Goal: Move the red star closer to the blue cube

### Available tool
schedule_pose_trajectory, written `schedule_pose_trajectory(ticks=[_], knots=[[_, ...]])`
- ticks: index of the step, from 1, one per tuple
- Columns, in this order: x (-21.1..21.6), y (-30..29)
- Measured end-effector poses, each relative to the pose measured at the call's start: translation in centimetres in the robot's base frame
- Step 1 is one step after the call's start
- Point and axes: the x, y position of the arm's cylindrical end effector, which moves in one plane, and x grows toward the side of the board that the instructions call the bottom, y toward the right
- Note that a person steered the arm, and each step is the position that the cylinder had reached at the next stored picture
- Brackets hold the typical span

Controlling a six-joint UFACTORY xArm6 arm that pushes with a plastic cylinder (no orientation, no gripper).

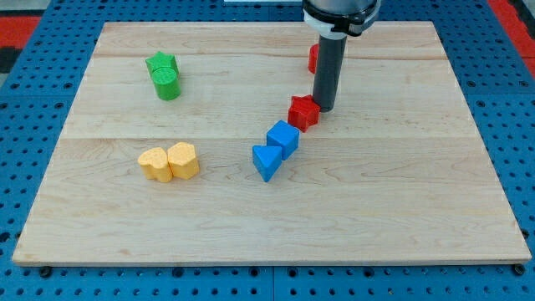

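Note:
The red star (303,112) lies near the middle of the wooden board (267,209), just up and to the right of the blue cube (283,137); the two look close to touching. My tip (323,109) is at the star's right side, touching or nearly touching it. The dark rod rises from there to the view's top.
A blue triangular block (266,160) sits against the cube's lower left. Another red block (313,58) is partly hidden behind the rod. A green star (161,63) and a green cylinder (167,84) are at the upper left. Two yellow blocks (169,162) lie at the lower left.

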Motion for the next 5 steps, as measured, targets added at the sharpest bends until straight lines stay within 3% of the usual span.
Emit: schedule_pose_trajectory(ticks=[2, 5], knots=[[-3.7, -0.9], [-1.0, -1.4]])
